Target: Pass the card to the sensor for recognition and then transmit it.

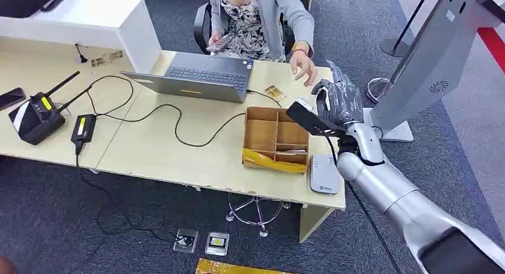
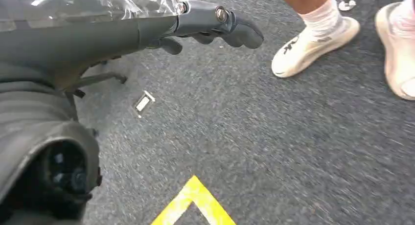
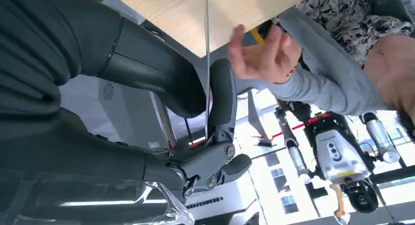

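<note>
Right wrist view: right hand (image 3: 195, 98) pinches the card (image 3: 207, 49) edge-on; a hasty handover to the person's hand (image 3: 262, 56) could drop it.

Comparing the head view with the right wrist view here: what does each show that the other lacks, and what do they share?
Head view alone: a grey open laptop, a brown compartmented cardboard box, a white flat card reader near the table's corner, and a black radio unit.

Right wrist view alone: the thin card edge-on, pinched between thumb and fingers, and a white robot in the background.

Both: the right hand holding the card, and the seated person's outstretched hand close beside it.
</note>
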